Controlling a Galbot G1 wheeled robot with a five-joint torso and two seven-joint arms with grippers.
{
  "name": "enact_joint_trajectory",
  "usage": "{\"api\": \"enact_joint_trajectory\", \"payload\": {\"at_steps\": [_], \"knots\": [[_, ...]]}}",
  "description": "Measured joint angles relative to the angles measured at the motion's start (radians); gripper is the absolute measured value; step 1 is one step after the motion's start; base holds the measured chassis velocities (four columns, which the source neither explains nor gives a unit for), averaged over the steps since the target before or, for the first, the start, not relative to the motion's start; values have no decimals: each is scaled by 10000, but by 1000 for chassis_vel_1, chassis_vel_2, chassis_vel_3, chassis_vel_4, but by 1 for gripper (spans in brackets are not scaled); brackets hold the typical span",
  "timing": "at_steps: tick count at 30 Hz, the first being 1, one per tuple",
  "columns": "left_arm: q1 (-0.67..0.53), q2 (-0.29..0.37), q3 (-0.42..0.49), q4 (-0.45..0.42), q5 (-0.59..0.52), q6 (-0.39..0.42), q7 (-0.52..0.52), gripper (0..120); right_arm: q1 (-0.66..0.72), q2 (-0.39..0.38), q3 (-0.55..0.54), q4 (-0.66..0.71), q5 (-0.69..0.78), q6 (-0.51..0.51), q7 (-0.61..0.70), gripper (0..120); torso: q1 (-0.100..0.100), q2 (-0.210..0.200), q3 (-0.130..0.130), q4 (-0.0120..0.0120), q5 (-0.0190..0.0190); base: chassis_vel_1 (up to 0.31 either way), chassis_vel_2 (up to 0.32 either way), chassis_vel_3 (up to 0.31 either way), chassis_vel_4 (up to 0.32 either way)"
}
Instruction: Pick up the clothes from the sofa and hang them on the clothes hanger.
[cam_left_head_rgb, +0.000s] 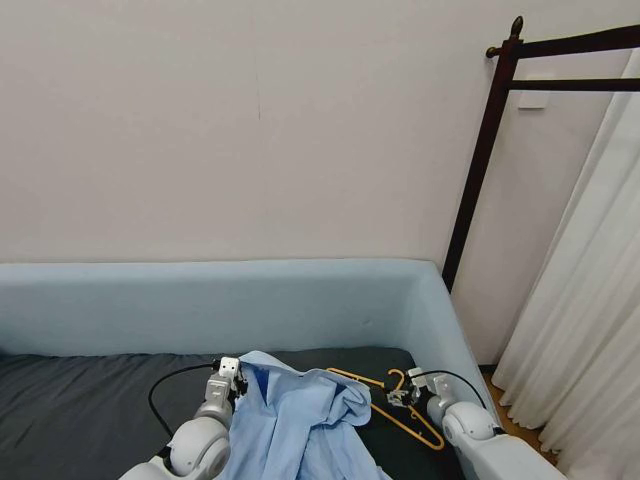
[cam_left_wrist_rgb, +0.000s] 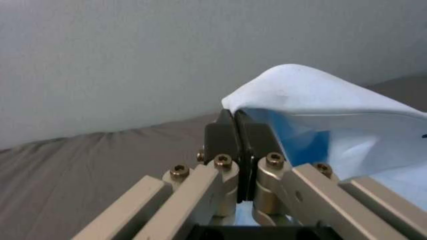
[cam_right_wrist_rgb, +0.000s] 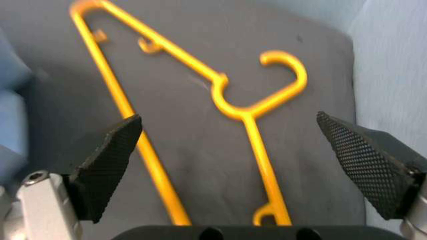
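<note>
As the left hand (cam_left_wrist_rgb: 237, 117) has its two dark pads (cam_left_wrist_rgb: 220, 137) pressed flat together, it holds an edge of the light blue shirt (cam_left_wrist_rgb: 320, 100) between them, and this pinched edge stands a little higher than the rest of the cloth. From the head view this left hand (cam_left_head_rgb: 232, 372) is at the shirt's left side. The right hand (cam_right_wrist_rgb: 227, 120) is wide, its two textured fingers (cam_right_wrist_rgb: 107, 160) far apart, and it hangs over the yellow hanger (cam_right_wrist_rgb: 257, 150) with nothing between them.

I count one shirt (cam_left_head_rgb: 300, 420), one hanger (cam_left_head_rgb: 415, 428) and two hands; the right hand (cam_left_head_rgb: 405, 388) is just above the hanger. Both things lie on the dark grey seat of the light blue sofa (cam_left_head_rgb: 200, 300), the hanger to the right of the shirt and reaching its fold.

The right wrist view gives the hanger's hook and small notches; the head view alone gives the dark wooden clothes rack (cam_left_head_rgb: 480, 160) and the white curtain (cam_left_head_rgb: 590, 320) at the right
</note>
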Motion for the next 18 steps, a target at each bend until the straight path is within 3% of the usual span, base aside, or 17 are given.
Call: {"api": "enact_joint_trajectory", "payload": {"at_steps": [3,11,18], "knots": [[125,159,-88,-142,-14,-58,80,0,238,348,209,-1210,-478,333,-386,100,0,0,0,-2,0,0,0,0,0],[411,299,-301,-323,20,-231,285,0,562,951,646,-2617,-876,546,-675,98,-1,0,0,-1,0,0,0,0,0],[597,360,-407,-416,82,-330,379,0,892,1509,1484,-3811,-1396,607,-815,85,0,0,0,-2,-1,0,0,0,0]]}}
